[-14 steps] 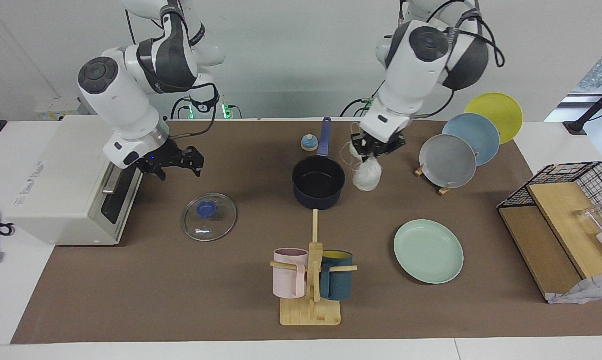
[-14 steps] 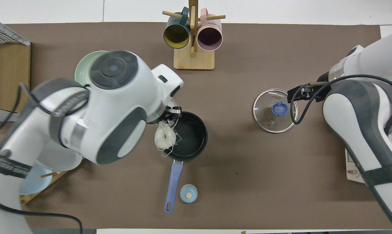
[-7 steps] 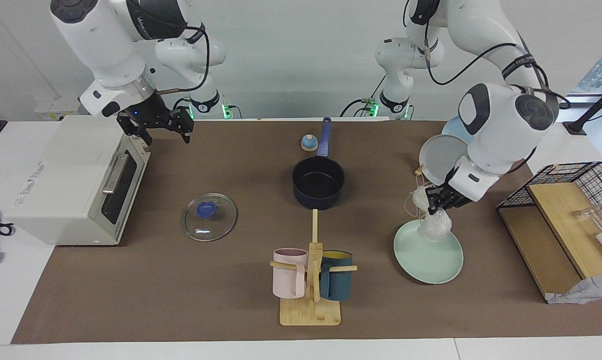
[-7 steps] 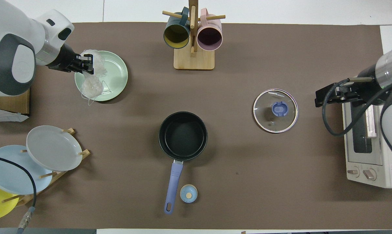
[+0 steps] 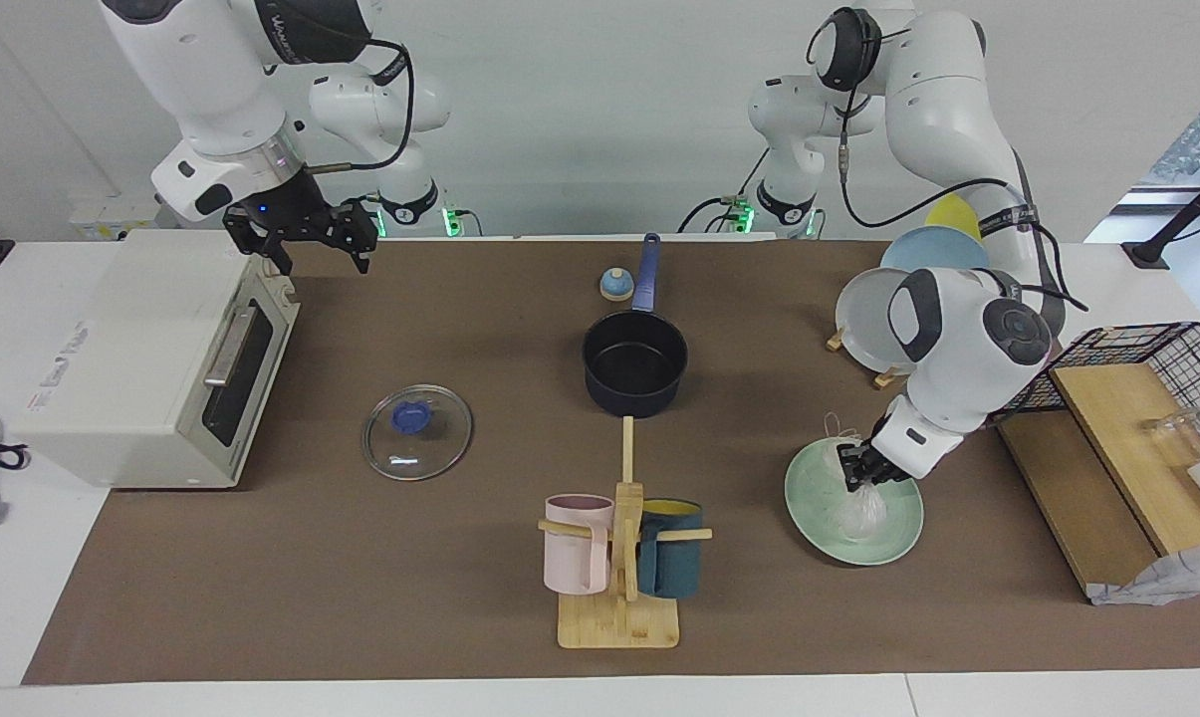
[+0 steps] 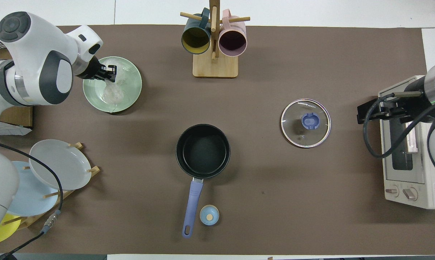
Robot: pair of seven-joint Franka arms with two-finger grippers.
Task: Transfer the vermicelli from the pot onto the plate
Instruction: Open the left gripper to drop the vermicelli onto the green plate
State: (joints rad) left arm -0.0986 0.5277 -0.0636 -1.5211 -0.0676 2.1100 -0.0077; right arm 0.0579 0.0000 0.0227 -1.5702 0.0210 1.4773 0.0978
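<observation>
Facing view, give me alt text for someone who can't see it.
The left gripper, shut on the vermicelli, lowers it onto the mint plate. The empty pot sits mid-table; the right gripper waits open over the toaster oven.

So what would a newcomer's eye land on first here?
The left end effector, shut on the vermicelli, which hangs down onto the mint plate at the left arm's end of the table. Then the empty pot mid-table. The right end effector waits, open, over the toaster oven.
</observation>
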